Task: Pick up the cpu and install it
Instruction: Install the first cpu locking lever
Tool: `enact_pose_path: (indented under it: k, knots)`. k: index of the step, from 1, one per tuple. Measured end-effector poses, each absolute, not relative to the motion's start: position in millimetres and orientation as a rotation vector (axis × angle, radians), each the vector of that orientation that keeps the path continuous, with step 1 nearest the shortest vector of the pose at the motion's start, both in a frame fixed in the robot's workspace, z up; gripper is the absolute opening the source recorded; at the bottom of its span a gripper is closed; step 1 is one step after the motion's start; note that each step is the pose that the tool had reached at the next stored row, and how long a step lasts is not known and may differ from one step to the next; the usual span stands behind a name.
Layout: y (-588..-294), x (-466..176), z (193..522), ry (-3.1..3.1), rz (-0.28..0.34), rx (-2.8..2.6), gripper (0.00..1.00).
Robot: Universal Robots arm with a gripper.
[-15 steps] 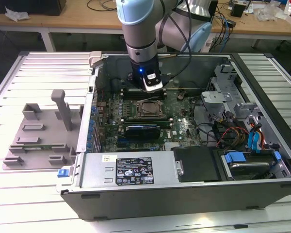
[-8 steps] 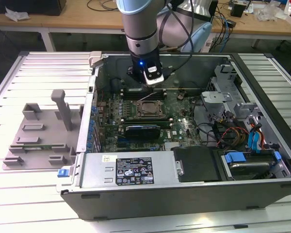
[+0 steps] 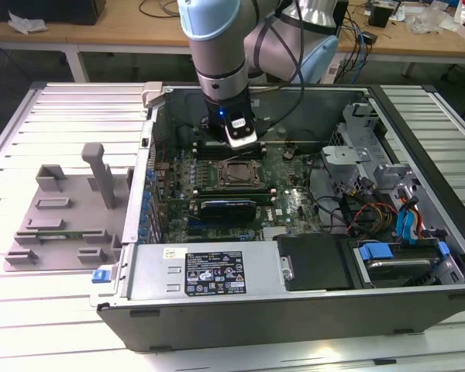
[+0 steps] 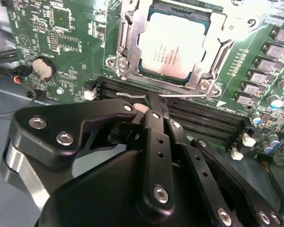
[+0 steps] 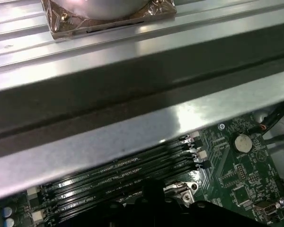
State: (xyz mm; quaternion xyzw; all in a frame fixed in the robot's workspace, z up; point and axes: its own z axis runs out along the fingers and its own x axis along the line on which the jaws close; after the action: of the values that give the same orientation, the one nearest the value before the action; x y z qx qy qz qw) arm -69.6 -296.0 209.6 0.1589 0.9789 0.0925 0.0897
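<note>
The small square silvery-grey cpu [image 4: 174, 43] is sitting inside the metal socket frame [image 4: 128, 45], while the black gripper [image 4: 149, 101] (fingers drawn narrow, holding nothing) is hovering just beside that frame.

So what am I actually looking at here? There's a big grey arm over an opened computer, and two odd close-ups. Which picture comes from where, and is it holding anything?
The grey and pale-blue machine is a robot arm. The exterior view comes from a camera standing off to the side: it shows the arm reaching down into an open computer case that lies on a slatted metal table. The two close-ups come from cameras riding near the arm's wrist.

In the second wrist view, the black jointed part is the gripper, the arm's hand. Beyond it lies the green motherboard, and on it the cpu, a silvery square chip, already sitting in its metal socket frame. I see nothing between the gripper's fingers.

The first wrist view looks across the black memory slots towards the case's metal wall.
</note>
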Motion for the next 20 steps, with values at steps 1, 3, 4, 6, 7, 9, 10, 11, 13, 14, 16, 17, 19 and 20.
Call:
enact_pose_path:
  k: [1,3,4,6,7,9,10,11,13,14,16,17,19,20]
  knots:
    - [-296,-70,208,2.911,0.275,0.473,0.11]
    - [-296,-70,205,2.911,0.274,0.473,0.11]
    - [-295,-70,204,2.911,0.274,0.474,0.11]
    - [-295,-70,203,2.91,0.274,0.479,0.11]
    - [-294,-70,203,2.909,0.273,0.481,0.11]
    - [-294,-69,202,2.904,0.271,0.505,0.11]
    - [-294,-69,202,2.9,0.269,0.52,0.11]
    - [-294,-69,202,2.9,0.269,0.52,0.11]
    - [-294,-68,200,2.896,0.262,0.538,0.11]
    - [-294,-68,200,2.892,0.258,0.551,0.11]
    - [-294,-68,199,2.887,0.252,0.574,0.11]
    - [-294,-68,198,2.882,0.247,0.593,0.11]
    - [-294,-68,197,2.877,0.245,0.61,0.11]
    - [-294,-68,197,2.876,0.245,0.614,0.11]
